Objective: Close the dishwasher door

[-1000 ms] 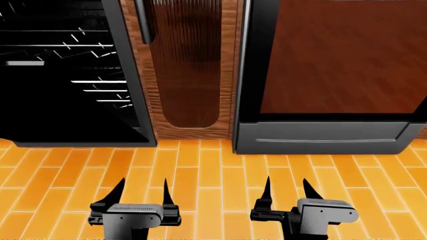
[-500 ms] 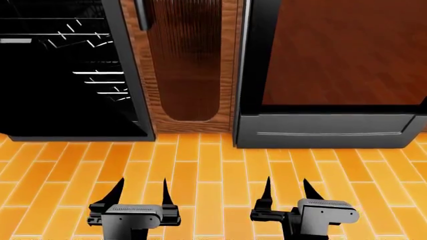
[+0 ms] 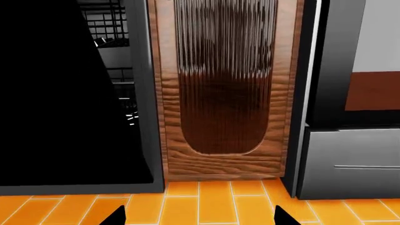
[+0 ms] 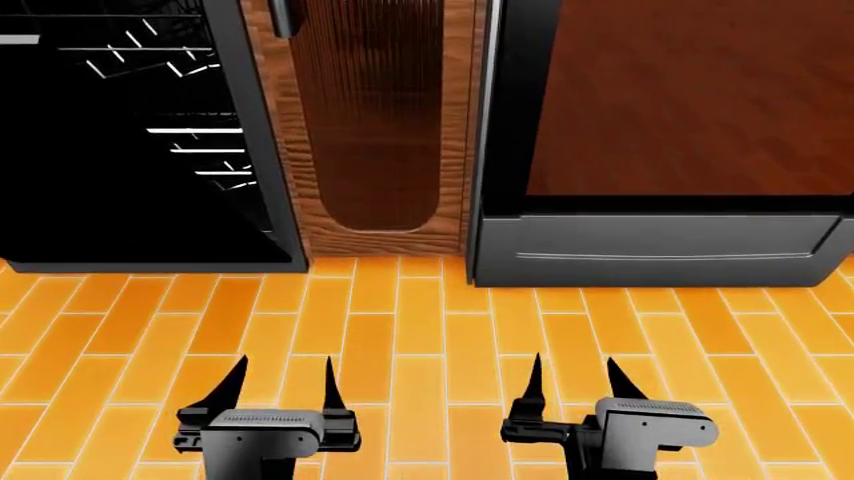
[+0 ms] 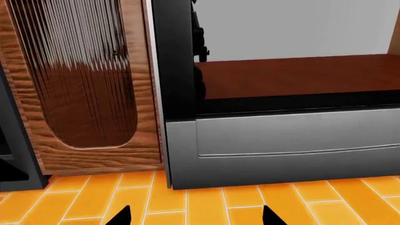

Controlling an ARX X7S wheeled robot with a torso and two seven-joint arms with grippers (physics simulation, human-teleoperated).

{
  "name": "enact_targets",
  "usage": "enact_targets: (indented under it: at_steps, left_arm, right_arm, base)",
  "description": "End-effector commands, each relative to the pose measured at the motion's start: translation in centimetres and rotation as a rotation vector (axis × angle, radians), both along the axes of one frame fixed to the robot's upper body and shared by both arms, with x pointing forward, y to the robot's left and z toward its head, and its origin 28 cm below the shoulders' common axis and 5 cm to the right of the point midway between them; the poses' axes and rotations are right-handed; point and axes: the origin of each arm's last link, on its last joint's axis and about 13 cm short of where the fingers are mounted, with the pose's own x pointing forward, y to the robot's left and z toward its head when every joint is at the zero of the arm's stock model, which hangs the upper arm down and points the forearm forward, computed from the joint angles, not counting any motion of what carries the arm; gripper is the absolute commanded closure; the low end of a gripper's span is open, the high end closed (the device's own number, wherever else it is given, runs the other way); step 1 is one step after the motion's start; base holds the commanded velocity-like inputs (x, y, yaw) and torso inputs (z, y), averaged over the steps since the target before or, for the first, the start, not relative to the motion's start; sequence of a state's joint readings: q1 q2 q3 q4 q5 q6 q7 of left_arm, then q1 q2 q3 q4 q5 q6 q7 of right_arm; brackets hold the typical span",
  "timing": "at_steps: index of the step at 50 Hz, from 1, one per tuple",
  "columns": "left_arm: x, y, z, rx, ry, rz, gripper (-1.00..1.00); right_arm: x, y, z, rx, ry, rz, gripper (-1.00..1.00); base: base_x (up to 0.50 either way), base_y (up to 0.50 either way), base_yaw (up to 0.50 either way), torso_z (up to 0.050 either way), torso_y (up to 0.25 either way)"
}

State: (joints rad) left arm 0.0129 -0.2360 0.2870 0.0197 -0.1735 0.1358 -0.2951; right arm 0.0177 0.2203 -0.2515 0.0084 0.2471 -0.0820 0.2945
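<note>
The dishwasher [image 4: 120, 150] stands open at the head view's far left, a black cavity with white wire racks [image 4: 194, 150]. In the left wrist view the dishwasher door [image 3: 50, 117] is a flat black panel leaning outward, and its slanted edge covers part of the racks [image 3: 109, 28]. Its handle is out of view. In the head view I cannot tell the door from the dark interior. My left gripper [image 4: 287, 362] [image 3: 200, 216] and right gripper [image 4: 574, 362] [image 5: 196, 215] hang open and empty over the floor, well short of the appliances.
A narrow wooden cabinet door [image 4: 367, 120] with ribbed dark glass and a black handle [image 4: 283, 15] stands right of the dishwasher. Further right is an open black-framed unit with a flat brown surface inside and a grey drawer [image 4: 654, 255]. Orange plank floor [image 4: 427, 330] lies between me and them.
The appliances sit higher in the head view than a second ago, with more floor showing below them. Both grippers hold the same open pose.
</note>
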Motion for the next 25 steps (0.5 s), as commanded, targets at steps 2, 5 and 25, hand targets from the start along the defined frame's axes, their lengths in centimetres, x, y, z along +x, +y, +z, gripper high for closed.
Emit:
enact_targets:
  at_steps: [2,5,25]
  left_arm:
    - [0.03,0.03,0.01,-0.001,-0.001,0.001,-1.00]
    - [0.03,0.04,-0.02,-0.001,-0.001,0.001,-1.00]
    - [-0.01,-0.07,-0.04,0.021,0.001,-0.008,-1.00]
  right_arm:
    - [0.00,0.01,0.03,0.000,-0.001,0.000,-1.00]
    - [0.00,0.01,0.03,0.000,0.000,0.000,-1.00]
    - [0.00,-0.02,0.02,0.006,-0.001,0.001,-1.00]
  base:
    - [0.00,0.00,0.00,-0.050,0.000]
    - [0.00,0.00,0.00,-0.050,0.000]
    - [0.00,0.00,0.00,-0.050,0.000]
